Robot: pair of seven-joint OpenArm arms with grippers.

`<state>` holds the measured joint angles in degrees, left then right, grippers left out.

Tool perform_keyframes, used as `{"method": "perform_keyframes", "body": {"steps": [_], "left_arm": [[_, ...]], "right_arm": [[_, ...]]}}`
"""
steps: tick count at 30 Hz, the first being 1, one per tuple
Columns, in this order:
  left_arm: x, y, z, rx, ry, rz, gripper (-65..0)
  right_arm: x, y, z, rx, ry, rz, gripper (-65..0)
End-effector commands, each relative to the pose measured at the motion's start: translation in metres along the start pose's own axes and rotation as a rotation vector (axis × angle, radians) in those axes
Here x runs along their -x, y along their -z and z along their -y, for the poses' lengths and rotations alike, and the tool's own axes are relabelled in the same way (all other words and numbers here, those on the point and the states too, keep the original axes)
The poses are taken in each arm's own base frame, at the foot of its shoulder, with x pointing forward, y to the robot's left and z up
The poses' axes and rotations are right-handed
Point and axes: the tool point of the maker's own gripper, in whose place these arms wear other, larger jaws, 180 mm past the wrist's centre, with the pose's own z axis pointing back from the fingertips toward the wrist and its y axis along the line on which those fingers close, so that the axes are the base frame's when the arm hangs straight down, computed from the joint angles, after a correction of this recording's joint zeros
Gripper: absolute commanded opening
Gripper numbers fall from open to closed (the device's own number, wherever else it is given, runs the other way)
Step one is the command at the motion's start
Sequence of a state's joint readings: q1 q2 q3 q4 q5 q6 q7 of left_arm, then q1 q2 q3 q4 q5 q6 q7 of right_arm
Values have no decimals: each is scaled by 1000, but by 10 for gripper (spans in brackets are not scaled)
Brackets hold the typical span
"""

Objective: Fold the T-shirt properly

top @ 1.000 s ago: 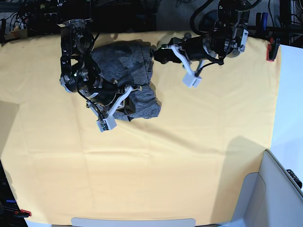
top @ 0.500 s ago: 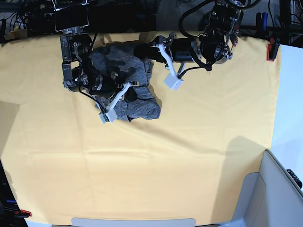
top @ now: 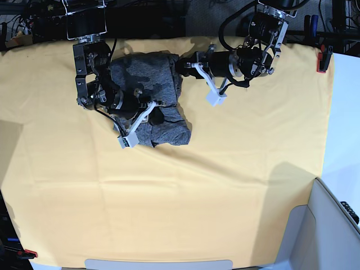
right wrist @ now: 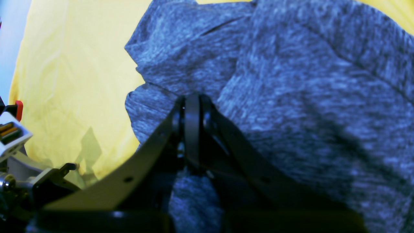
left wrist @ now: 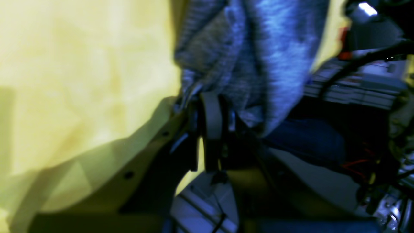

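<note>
Grey T-shirt point(top: 147, 84) bunched, upper-left of yellow worktop point(top: 225, 169). Left hand point(top: 181, 66) swung back to shirt's right edge, shut and empty; right hand point(top: 159, 115) shut against cloth. You haven't spread it yet.

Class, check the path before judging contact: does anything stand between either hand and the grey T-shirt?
Nothing visible does. The right hand is shut against the T-shirt, and the left hand is shut at its edge. Only the yellow cloth surrounds it.
</note>
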<state>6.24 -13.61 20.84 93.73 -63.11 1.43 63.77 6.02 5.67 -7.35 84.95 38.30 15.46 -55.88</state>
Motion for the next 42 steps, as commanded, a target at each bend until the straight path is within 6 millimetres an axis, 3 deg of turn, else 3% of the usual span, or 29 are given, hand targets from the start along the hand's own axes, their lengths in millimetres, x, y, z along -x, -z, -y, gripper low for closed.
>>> {"method": "perform_keyframes", "body": {"steps": [1, 5, 8, 13, 21, 23, 33, 42], "left_arm": [[-8, -3, 0, -12, 17, 26, -639], [-14, -9, 1, -15, 27, 49, -639], [-27, -31, 11, 4, 43, 130, -639], [-38, -53, 52, 65, 157, 217, -637], [-20, -29, 102, 198, 237, 128, -637], [-17, -21, 106, 203, 256, 91, -637], [-27, 8, 85, 159, 201, 28, -637], [-12, 28, 35, 33, 114, -41, -639]], "right_arm": [[-12, -3, 5, 27, -11, 31, -650], [-14, -3, 6, 28, -12, 46, -650], [-14, -3, 5, 27, -10, 45, -650], [-14, -3, 5, 26, -10, 46, -650], [-11, -3, 5, 26, -7, 42, -650], [-11, -2, 3, 22, -5, 43, -650], [-10, 0, 5, 54, -31, 35, -650], [-8, 2, 18, 153, -104, 11, -650]]}}
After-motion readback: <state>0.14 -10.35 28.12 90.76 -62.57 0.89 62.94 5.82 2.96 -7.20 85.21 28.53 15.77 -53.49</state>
